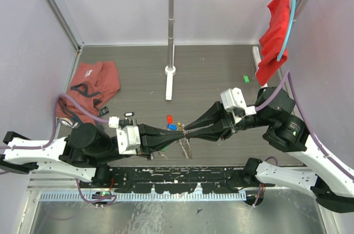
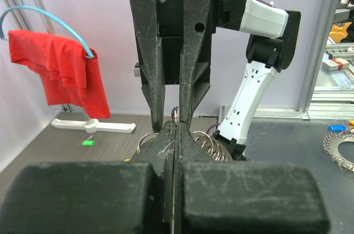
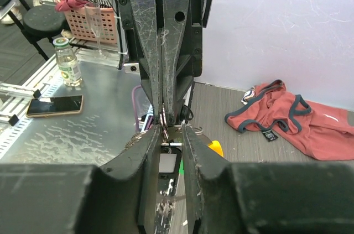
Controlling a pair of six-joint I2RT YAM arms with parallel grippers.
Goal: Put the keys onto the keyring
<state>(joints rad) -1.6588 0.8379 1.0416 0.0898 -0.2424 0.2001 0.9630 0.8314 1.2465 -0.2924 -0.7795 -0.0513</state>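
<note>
Both grippers are facing each other tip to tip on the near side of the rack foot [image 1: 170, 84], slightly toward the right arm. The left gripper [image 1: 180, 133] is clamping tight on the keyring [image 1: 185, 149]. Its loop is hanging from the pinch toward the arm bases, with coils spreading to either side of the fingers, across the grippers' shared line. The right gripper [image 1: 189, 129] is standing narrow at the same spot, and whether it is pinching a key I cannot tell. Red and blue keys [image 1: 171, 123] are hanging with the bunch on the keyring, tags seemingly pointing toward the foot.
</note>
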